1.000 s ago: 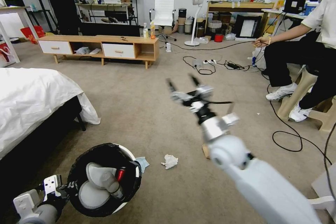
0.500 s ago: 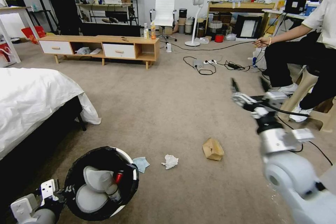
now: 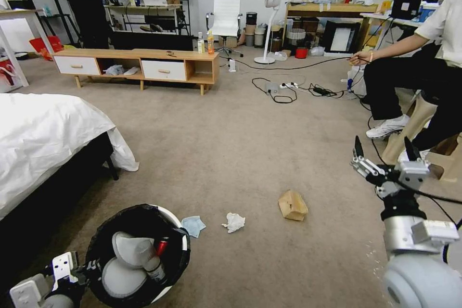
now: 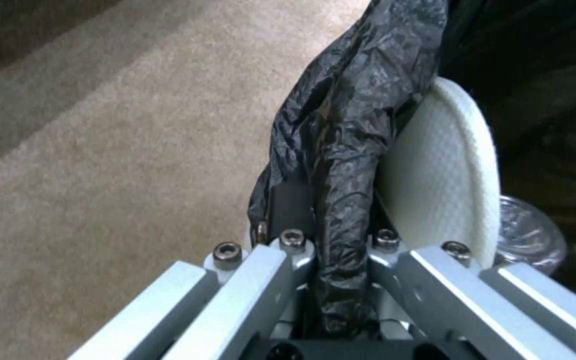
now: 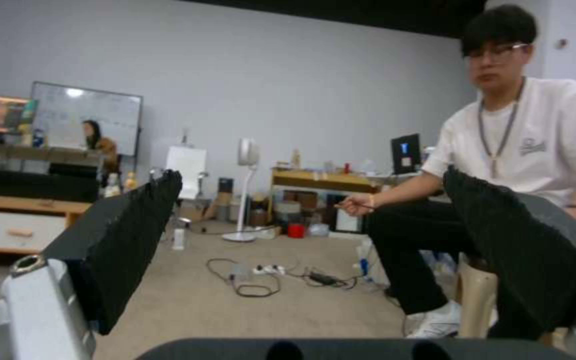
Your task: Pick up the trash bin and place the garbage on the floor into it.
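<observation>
Holding the bin: the left gripper [image 3: 89, 267] is clamping its fingers [image 4: 288, 250] on the rim of the trash bin [image 3: 139, 255], pinching the black bag liner [image 4: 348, 125] against the white rim wall, at the near left of the head view.
Trash bin: it is sitting tilted toward the camera, mouth open, just beside the bed [image 3: 43, 134] and above the floor [image 3: 216, 144].
Inside the bin: a red soda can [image 3: 161, 245] and a clear bottle [image 3: 154, 265] are lying against loose white padded items [image 3: 127, 248].
Garbage lying on the floor: a light blue face mask [image 3: 194, 225] is resting just beside the bin's far rim; a white tissue wad [image 3: 234, 221] is lying near it, toward the right; a brown paper bag [image 3: 292, 204] is sitting farther right, apart from the tissue.
Right gripper: the right gripper [image 3: 385, 156] is hanging in the air at the right of the head view, well apart from the paper bag, its two black fingers [image 5: 128, 235] spreading wide and gripping nothing.
Surroundings: a low wooden TV stand [image 3: 139, 65] is standing across the carpet at the far side; cables and a power strip [image 3: 288, 85] are trailing over the floor behind the garbage.
</observation>
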`<state>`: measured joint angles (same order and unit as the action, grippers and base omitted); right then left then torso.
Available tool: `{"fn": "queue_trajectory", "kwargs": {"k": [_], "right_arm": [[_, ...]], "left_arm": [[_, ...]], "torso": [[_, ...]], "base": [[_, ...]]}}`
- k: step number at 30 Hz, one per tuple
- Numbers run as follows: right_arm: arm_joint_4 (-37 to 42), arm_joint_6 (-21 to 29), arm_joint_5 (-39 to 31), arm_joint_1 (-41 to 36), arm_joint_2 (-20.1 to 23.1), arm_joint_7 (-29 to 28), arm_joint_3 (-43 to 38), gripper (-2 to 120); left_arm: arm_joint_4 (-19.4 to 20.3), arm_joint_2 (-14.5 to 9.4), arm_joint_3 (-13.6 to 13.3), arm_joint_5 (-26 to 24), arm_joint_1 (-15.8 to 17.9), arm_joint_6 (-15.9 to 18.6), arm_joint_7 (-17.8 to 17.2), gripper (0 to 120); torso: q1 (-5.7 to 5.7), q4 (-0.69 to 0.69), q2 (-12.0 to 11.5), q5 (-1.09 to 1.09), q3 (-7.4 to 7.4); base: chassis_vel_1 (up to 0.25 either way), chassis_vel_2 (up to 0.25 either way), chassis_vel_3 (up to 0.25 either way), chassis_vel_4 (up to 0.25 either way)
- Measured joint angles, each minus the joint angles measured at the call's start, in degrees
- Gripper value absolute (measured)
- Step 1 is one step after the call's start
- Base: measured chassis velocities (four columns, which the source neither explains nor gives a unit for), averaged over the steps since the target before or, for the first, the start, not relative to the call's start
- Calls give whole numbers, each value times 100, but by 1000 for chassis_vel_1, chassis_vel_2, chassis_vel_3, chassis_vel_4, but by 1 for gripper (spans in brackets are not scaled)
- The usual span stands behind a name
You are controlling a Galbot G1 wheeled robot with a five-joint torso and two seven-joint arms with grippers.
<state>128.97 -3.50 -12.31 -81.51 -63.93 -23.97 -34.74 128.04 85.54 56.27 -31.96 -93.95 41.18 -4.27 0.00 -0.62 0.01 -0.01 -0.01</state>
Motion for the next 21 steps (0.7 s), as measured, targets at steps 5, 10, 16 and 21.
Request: {"fn": "queue_trajectory", "kwargs": {"k": [5, 10, 16, 21], "right_arm": [[-26, -145, 302, -220, -478, 71, -16, 100], [-61, -353, 517, -368, -724, 165, -11, 100], [-19, -528, 772, -709, -909, 206, 33, 100], [-28, -605, 993, -829, -1014, 208, 47, 100]], "left_arm": [[-1, 62, -40, 57, -26, -40, 20, 2], [13, 81, -51, 55, -55, -48, 30, 2], [65, 89, -64, 30, -79, -56, 39, 2], [76, 79, -77, 15, -52, -58, 41, 2]], "torso": [[0, -2, -1, 1, 0], [0, 0, -1, 1, 0], [0, -2, -1, 0, 0], [0, 0, -1, 1, 0]], "base": [[0, 0, 0, 0], [0, 0, 0, 0], [0, 0, 0, 0], [0, 0, 0, 0]]}}
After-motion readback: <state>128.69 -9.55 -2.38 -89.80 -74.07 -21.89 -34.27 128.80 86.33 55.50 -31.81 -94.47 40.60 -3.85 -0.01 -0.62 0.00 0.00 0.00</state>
